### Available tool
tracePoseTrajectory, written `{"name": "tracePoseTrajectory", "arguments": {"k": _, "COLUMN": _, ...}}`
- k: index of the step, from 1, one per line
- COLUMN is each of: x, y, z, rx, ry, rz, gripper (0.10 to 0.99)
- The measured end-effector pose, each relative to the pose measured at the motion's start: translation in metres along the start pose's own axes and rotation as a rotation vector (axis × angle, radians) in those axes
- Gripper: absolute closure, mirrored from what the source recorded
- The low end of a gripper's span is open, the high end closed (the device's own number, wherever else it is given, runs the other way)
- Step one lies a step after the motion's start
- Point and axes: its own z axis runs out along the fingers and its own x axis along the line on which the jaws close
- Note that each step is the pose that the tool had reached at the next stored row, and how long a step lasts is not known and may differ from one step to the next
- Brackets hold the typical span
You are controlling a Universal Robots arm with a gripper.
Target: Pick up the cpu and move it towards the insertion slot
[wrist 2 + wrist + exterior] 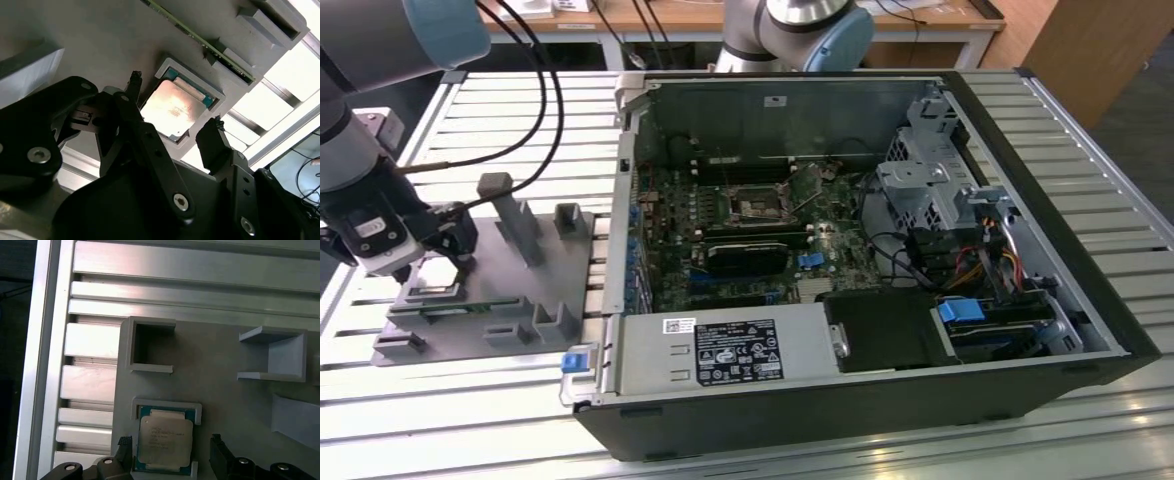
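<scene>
Pincer (176, 99) is hanging open over the cpu (172, 112), a finger on either side, not gripping anything. The cpu is sitting in its recess near an edge of the grey fixture plate (494, 320). The insertion slot (758, 205) is sitting well apart, inside the computer case (854, 410).

Bright, even light; warm glare on the cpu (174, 111).

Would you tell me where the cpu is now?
In both wrist views the cpu lies in its recess on the grey fixture plate, at the exterior view's left, straddled by the open gripper.
</scene>
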Motion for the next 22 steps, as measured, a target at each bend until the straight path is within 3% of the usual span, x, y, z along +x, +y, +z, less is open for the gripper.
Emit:
{"name": "tracePoseTrajectory", "arguments": {"k": 8, "x": 0.0012, "y": 0.0008, "z": 0.0045, "rx": 0.0, "ry": -0.0001, "rz": 0.006, "gripper": 0.384}}
{"name": "tracePoseTrajectory", "arguments": {"k": 9, "x": 0.0014, "y": 0.001, "z": 0.0048, "rx": 0.0, "ry": -0.0002, "rz": 0.006, "gripper": 0.451}}
{"name": "tracePoseTrajectory", "arguments": {"k": 22, "x": 0.0031, "y": 0.0035, "z": 0.0089, "rx": 0.0, "ry": 0.0001, "rz": 0.012, "gripper": 0.467}}
